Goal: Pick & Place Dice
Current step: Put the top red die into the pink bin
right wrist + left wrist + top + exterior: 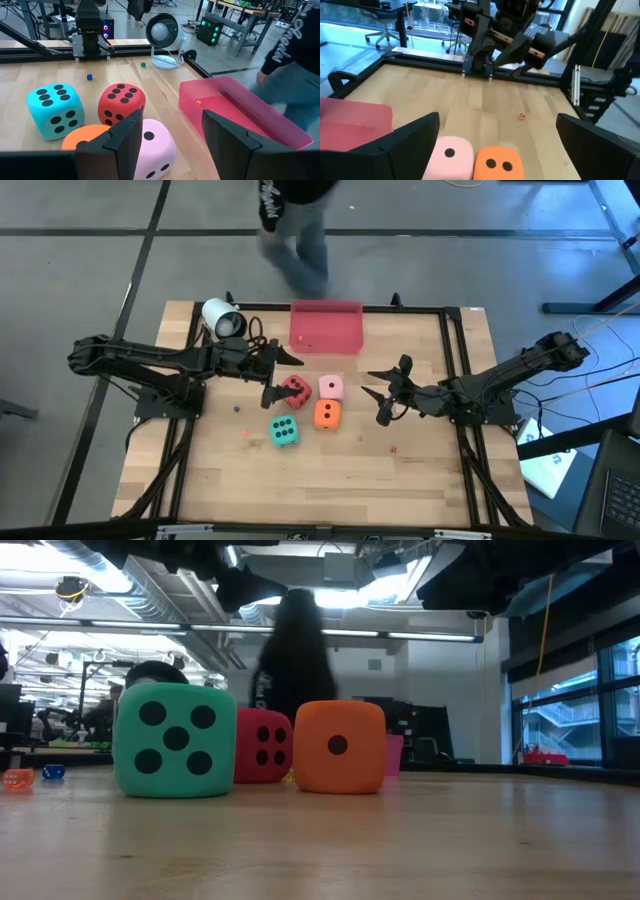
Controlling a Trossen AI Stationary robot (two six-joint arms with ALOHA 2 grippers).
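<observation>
The step in hand looks like the approach for a first pick: all four dice sit clustered mid-table in front of the pink tray [326, 327], none yet inside it. The left gripper [272, 376] hangs beside the red die [294, 390] with its fingers spread wide and nothing between them. The right gripper [384, 393] waits near the pink die [331, 387], jaws partly apart and empty.

Next, by my reading, the left gripper must centre over the red die and close — without nudging its neighbours.

The orange die [327, 414] sits just below the pink one, the green die [283, 431] beside it. They look soft and round-cornered, with dark pips.
</observation>
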